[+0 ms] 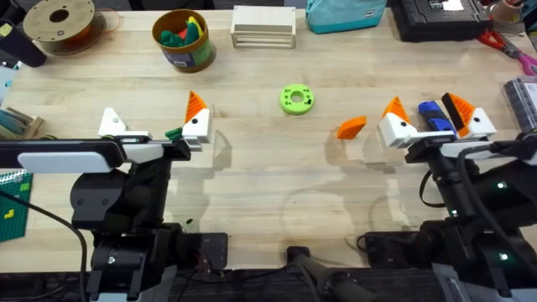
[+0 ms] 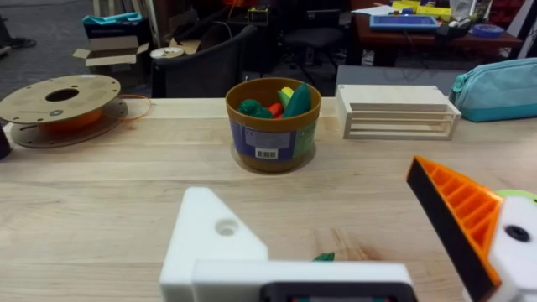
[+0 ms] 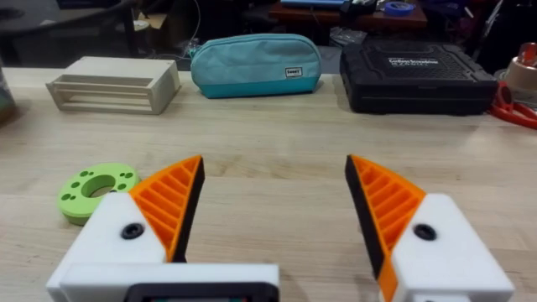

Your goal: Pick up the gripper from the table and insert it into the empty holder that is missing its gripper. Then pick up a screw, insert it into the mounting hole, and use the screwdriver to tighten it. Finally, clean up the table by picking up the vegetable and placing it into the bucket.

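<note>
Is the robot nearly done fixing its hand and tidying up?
Not yet; nothing looks finished. The orange gripper lies loose on the table, the holder is bare, and the vegetable is outside the bucket. Left gripper and right gripper are open, holding nothing. Fitting, screwing and tidying remain.

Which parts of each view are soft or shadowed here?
Overhead: the loose orange gripper casts a soft shadow on the table, and the arm bases below are dark. Left wrist: the near white holder is soft, the bucket sharper. Right wrist: the room behind the pouch is dim.
</note>
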{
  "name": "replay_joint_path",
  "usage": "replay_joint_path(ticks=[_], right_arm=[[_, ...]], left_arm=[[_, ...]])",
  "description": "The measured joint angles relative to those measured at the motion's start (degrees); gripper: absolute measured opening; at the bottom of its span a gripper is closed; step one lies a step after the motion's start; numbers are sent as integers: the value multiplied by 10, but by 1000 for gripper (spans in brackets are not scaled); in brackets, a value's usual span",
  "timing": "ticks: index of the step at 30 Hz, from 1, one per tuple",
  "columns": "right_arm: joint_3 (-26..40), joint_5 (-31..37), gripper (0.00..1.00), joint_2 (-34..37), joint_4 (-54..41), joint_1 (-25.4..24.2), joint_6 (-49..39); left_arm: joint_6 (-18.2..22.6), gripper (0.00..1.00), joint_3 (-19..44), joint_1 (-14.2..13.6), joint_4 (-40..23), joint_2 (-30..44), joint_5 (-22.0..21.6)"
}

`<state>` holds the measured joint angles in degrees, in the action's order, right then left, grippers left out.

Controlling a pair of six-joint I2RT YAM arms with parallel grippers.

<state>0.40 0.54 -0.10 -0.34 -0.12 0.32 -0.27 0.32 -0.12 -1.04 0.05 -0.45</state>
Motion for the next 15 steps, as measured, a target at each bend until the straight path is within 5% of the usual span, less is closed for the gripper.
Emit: replay_joint_path(ticks=[15], right_arm=[[0,9,991,0,-1,0,0]], left_arm=[[1,986,1,0,14,0,0]])
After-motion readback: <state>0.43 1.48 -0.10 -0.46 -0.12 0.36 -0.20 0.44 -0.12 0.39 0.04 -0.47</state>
